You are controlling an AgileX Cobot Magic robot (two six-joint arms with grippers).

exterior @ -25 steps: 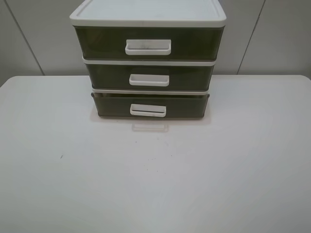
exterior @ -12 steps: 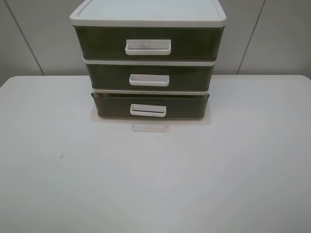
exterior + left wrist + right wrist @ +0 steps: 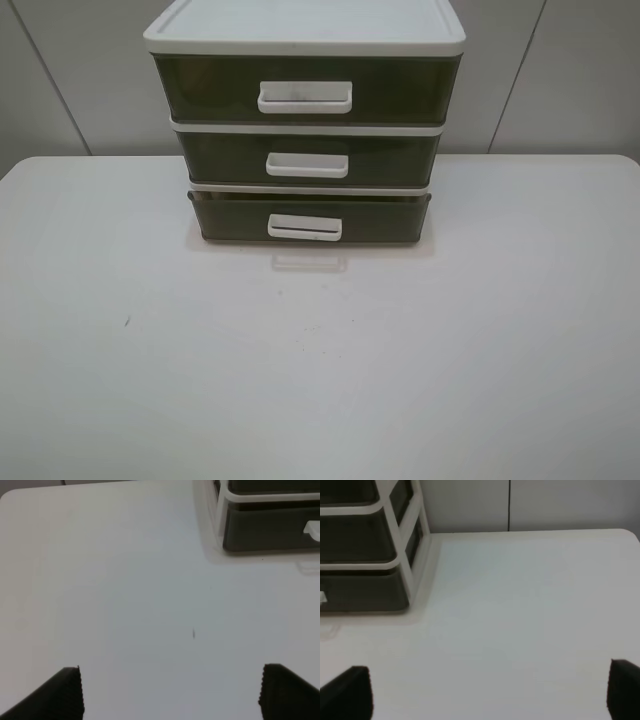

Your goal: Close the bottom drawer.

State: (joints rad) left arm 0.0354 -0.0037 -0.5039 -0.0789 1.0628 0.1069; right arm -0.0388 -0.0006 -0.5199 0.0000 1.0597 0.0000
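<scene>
The bottom drawer [image 3: 310, 218] is the lowest of three smoky-brown drawers in a white-framed cabinet [image 3: 305, 25] at the table's far middle. It stands pulled out a little, its white loop handle [image 3: 304, 228] facing me. A corner of it shows in the left wrist view [image 3: 265, 527] and in the right wrist view [image 3: 362, 590]. My left gripper [image 3: 170, 692] is open over bare table, well short of the drawer. My right gripper [image 3: 490, 692] is open too, over the table to the cabinet's right. Neither arm shows in the high view.
The middle drawer [image 3: 308, 160] and top drawer [image 3: 305, 92] sit flush in the cabinet. The white table [image 3: 320, 350] has a small dark speck [image 3: 126, 322] at front left. A grey panelled wall stands behind.
</scene>
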